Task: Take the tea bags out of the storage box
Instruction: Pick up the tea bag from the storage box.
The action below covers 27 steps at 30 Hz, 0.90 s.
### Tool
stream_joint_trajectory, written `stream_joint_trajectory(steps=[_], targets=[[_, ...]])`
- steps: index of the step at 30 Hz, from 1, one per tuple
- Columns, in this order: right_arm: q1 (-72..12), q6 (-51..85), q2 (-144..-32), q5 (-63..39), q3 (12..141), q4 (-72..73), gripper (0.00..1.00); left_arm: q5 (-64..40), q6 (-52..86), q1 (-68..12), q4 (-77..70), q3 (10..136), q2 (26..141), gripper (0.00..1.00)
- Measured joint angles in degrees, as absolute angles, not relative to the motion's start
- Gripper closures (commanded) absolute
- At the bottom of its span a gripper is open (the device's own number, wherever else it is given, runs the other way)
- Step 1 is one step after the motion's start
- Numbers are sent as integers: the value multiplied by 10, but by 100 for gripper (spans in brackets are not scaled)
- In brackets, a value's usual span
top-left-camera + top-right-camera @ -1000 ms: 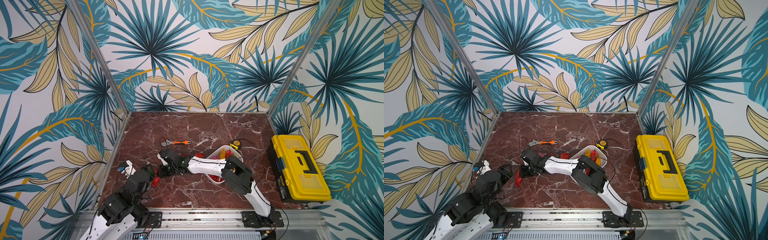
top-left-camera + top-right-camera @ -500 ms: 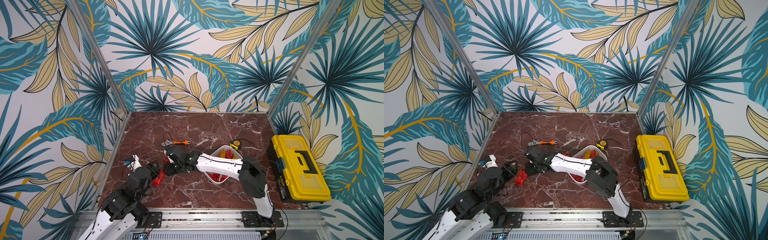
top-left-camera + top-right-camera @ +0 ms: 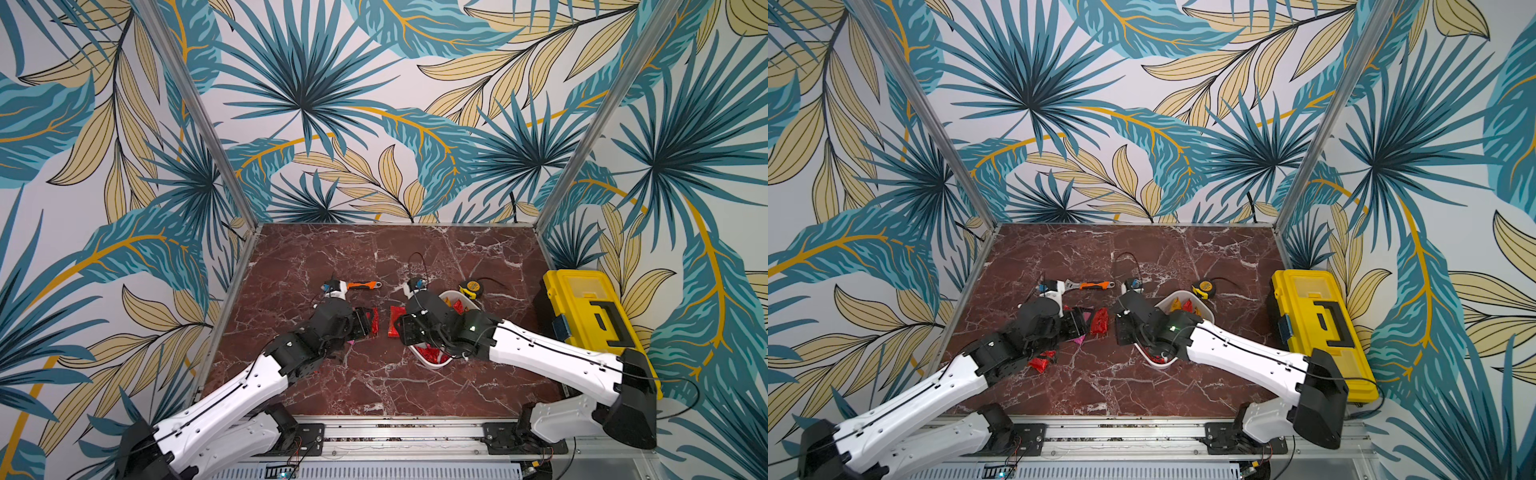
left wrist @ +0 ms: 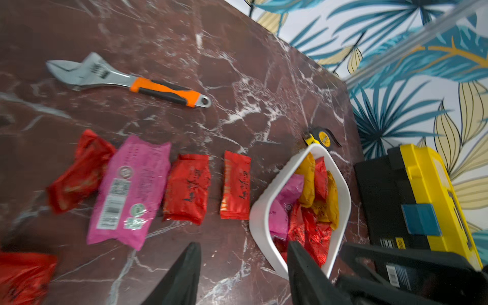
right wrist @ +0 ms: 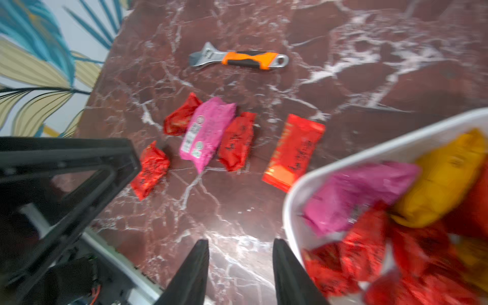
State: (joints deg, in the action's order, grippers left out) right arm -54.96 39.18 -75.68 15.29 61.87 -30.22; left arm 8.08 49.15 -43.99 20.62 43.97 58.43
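The white storage box [image 3: 432, 362] stands at mid-table, partly under my right arm. It holds tea bags: a pink one [image 4: 286, 202], yellow ones [image 4: 308, 182] and several red ones [image 5: 365, 250]. More tea bags lie in a row on the marble: red [image 4: 81, 171], pink [image 4: 132, 190], red [image 4: 187, 187] and red [image 4: 235, 184]. Another red bag [image 3: 1040, 363] lies nearer the front. My left gripper [image 4: 243, 244] hovers open and empty over the row of tea bags. My right gripper [image 5: 240, 240] is open and empty over bare marble by the box rim [image 5: 343, 155]. The two grippers face each other [image 3: 368, 324] [image 3: 401, 330].
An orange-handled wrench [image 3: 363, 285] lies behind the row of bags. A yellow tape measure [image 3: 471, 287] sits behind the box. The big yellow toolbox [image 3: 594, 316] fills the right edge. Patterned walls close off the back and both sides.
My right gripper has opened and drawn back to the right toward the box, leaving a red tea bag on the marble. My left arm has swung right and farther in.
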Motion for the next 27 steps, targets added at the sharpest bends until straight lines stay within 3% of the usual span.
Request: stream_joint_trajectory(steps=[9, 16, 27], targets=[[-431, 416, -552, 213, 504, -374, 54, 63, 442, -531, 154, 572, 823, 38], [-427, 415, -474, 255, 482, -415, 54, 36, 411, -555, 153, 718, 982, 36], [-427, 416, -418, 279, 463, -447, 54, 35, 366, -553, 241, 899, 1139, 38]])
